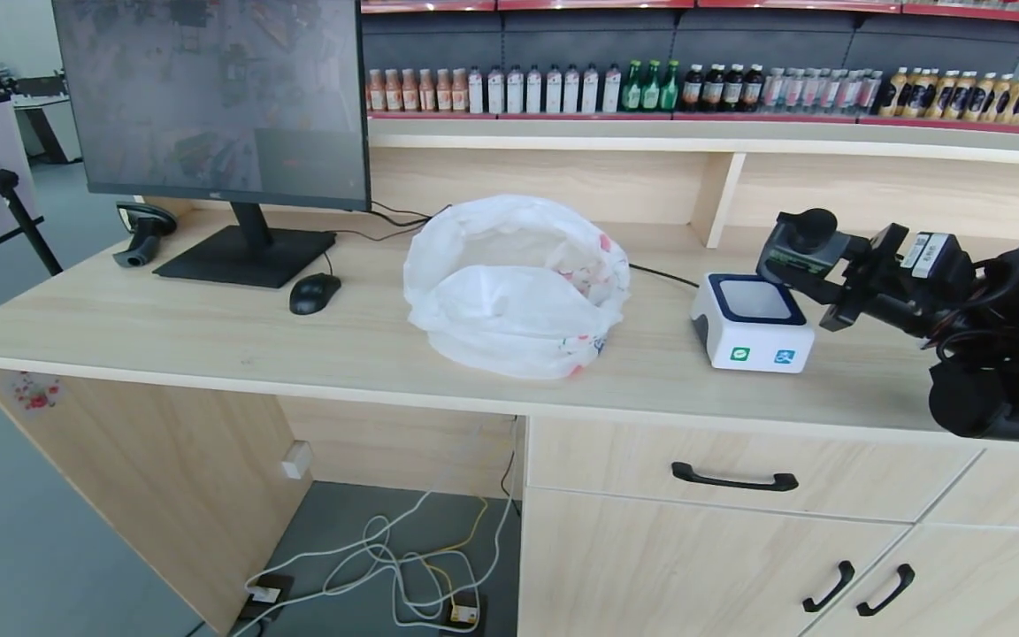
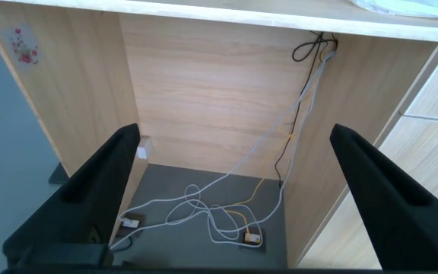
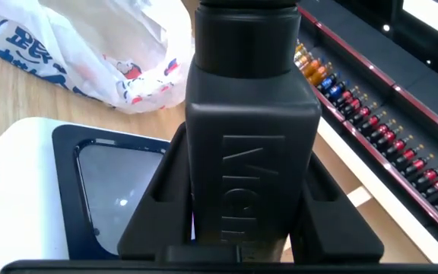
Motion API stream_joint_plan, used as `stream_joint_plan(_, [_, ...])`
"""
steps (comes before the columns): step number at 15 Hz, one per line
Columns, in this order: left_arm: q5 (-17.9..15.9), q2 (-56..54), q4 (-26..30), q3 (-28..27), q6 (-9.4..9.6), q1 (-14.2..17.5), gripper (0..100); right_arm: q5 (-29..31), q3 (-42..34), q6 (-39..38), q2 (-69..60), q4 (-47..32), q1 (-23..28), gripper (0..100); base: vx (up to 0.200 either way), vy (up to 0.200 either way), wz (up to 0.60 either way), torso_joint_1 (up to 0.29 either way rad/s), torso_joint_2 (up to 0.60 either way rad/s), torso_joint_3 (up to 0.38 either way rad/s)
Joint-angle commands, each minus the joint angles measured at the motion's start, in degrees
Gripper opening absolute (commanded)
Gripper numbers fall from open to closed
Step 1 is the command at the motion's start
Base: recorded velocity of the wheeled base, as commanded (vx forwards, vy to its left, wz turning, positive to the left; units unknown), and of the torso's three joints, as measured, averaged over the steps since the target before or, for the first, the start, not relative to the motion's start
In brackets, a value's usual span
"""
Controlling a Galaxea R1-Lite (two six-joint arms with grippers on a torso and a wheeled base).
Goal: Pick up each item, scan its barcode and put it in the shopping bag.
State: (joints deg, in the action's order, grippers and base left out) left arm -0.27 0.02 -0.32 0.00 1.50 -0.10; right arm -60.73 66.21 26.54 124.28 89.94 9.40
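Note:
My right gripper [image 1: 838, 276] is shut on a dark grey bottle [image 1: 800, 251] with a round black cap, holding it tilted just right of and slightly above the white scanner box [image 1: 750, 324]. In the right wrist view the bottle [image 3: 248, 144] sits between the fingers [image 3: 162, 199], beside the scanner's dark glass window [image 3: 111, 190]. The white plastic shopping bag [image 1: 517, 285] stands open-mouthed at the counter's middle, left of the scanner; its printed side [image 3: 90, 53] lies beyond the scanner. My left gripper [image 2: 234, 205] hangs open below the counter edge, nothing between its fingers [image 2: 90, 199].
On the left of the wooden counter [image 1: 209, 327] are a monitor [image 1: 213, 97], a black mouse [image 1: 314, 293] and a handheld scanner [image 1: 143, 232]. Shelves of bottles [image 1: 695, 88] run behind. Drawers [image 1: 735, 482] sit under the right side; cables [image 2: 204, 217] lie on the floor.

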Motion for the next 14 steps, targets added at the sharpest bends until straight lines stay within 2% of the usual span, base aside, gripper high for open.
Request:
stream_joint_plan(1, [0.0, 0.0, 0.0, 0.0, -0.01, 0.0, 100, 0.0, 0.0, 0.2, 0.0, 0.1, -0.1, 0, 0.000, 0.000, 0.00, 0.000, 0.00, 0.000])
stream_joint_plan(10, [0.0, 0.0, 0.1, 0.0, -0.01, 0.0, 100, 0.1, -0.1, 0.2, 0.2, 0.1, -0.4, 0, 0.000, 0.000, 0.00, 0.000, 0.00, 0.000])
stream_joint_plan(14, [0.0, 0.0, 0.1, 0.0, -0.53, 0.0, 100, 1.1, -1.9, -0.2, -2.0, 0.1, -3.2, 0, 0.000, 0.000, 0.00, 0.000, 0.00, 0.000])
